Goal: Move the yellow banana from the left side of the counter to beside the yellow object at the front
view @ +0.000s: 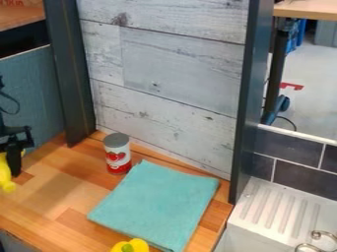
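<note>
- Yellow rounded piece with a green spot (139,243) at the bottom edge, by the cloth's near side; partly cut off. Best given room by any low pass over the front.
- Black gripper (14,160) at the far left edge, over the left part of the wooden counter (56,197). Cannot tell whether it is clenched or released.
- Long yellow object (5,176) right at the gripper, lower end hanging down beside it, part beyond the view's edge. Whether it is grasped or merely behind or alongside, cannot tell. Worth confirming the hold before any lift or carry; smooth-looking and rounded, so likely to roll or twist if pinched off-centre.
- Its height over the wood is hard to judge. A slow, straight approach would suit, with contact light enough not to press the piece into the counter.
- Tin can (117,157) upright near the back panel (168,64), just beside the cloth's upper left corner. Narrow base, probably easy to knock; a wide berth or a high path seems wise.
- Teal cloth (158,204) spread flat, fairly square. Would likely drag or ruck if brushed low; setting anything on it calls for a vertical lowering and a clean upward retreat.
- White ribbed sink ledge (273,209) to the right, past the dark post (247,103). Keep the arm well off that post.
</note>
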Motion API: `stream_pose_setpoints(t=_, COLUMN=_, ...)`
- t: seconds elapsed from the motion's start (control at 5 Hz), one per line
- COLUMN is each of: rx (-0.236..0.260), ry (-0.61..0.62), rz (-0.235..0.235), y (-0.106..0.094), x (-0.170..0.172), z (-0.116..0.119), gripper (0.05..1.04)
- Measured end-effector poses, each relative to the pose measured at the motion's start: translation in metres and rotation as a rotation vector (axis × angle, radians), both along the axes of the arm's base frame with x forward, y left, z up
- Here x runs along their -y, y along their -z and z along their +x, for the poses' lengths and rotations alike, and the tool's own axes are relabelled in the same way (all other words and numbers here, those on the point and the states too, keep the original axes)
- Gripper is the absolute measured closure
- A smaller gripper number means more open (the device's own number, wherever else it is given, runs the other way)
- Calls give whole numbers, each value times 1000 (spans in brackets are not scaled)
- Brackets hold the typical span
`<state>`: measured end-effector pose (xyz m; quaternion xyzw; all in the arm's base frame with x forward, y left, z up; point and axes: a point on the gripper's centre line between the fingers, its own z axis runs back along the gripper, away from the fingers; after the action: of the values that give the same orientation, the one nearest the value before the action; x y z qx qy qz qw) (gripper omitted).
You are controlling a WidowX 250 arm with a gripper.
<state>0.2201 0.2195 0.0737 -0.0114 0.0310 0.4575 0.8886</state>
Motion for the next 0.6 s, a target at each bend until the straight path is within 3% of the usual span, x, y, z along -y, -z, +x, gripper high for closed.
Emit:
stream_pose_setpoints(t=0.2, rx=-3, ry=-36, rz=-17, y=8, x=26, z=-9, gripper=486)
stream_pose_setpoints(t=0.6, rx=-7, ry=-98, rz=-22, y=37, x=86, z=0, gripper=485)
